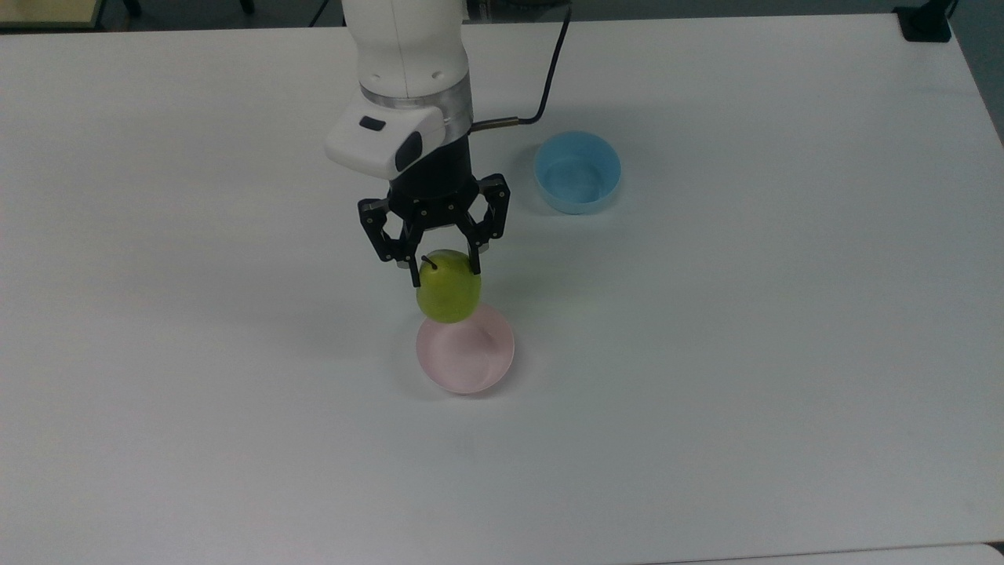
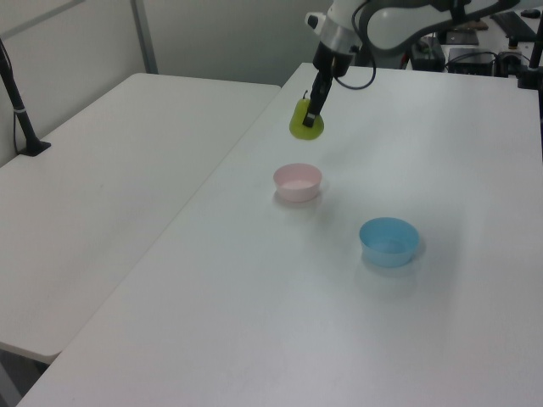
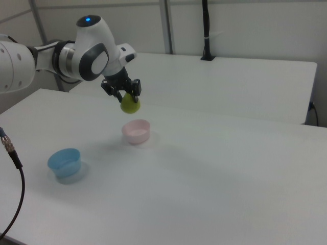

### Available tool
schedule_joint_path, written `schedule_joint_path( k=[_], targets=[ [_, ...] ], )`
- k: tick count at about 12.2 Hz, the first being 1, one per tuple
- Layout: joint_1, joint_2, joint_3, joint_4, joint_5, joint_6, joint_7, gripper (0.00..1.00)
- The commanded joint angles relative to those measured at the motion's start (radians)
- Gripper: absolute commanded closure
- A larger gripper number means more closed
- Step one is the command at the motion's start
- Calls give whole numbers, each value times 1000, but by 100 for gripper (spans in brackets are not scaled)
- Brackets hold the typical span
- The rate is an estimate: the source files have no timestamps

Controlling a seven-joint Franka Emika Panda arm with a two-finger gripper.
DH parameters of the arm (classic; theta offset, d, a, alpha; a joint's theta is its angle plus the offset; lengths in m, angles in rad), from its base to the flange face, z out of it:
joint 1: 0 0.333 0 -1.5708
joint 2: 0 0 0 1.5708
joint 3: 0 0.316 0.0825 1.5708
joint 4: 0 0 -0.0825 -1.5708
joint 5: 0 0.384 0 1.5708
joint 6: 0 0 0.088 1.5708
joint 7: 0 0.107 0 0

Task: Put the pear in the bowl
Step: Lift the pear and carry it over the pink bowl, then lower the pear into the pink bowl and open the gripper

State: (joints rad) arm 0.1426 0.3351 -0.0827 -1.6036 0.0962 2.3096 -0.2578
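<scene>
The yellow-green pear [image 1: 448,289] [image 2: 305,124] [image 3: 130,104] hangs in the air with my gripper [image 1: 444,269] [image 2: 310,115] [image 3: 127,96] shut on its top, the dark stem poking out beside one finger. The pale pink bowl [image 1: 466,353] [image 2: 298,181] [image 3: 136,131] stands upright on the white table [image 1: 706,353]. In the top view the pear overlaps the bowl's upper rim. In the left and right views the pear is well above the bowl and a little off to its side.
A light blue bowl [image 1: 577,172] [image 2: 389,241] [image 3: 65,162] stands apart from the pink one, to the top view's upper right. A second white table [image 2: 102,195] adjoins on the left view's left. A black cable [image 3: 11,168] hangs at the right view's left edge.
</scene>
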Motion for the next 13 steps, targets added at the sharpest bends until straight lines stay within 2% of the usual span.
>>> schedule_joint_path(
  k=[1, 5, 8, 10, 12, 13],
  targets=[
    [29, 43, -8, -25, -29, 75, 17, 71],
    [55, 143, -8, -16, -116, 126, 87, 71],
    [57, 182, -8, 2, -128, 128, 91, 71],
    [57, 208, -8, 1, -141, 212, 104, 71],
    [55, 214, -6, 1, -161, 221, 112, 71],
    [54, 214, -6, 1, -159, 221, 112, 65]
  ],
)
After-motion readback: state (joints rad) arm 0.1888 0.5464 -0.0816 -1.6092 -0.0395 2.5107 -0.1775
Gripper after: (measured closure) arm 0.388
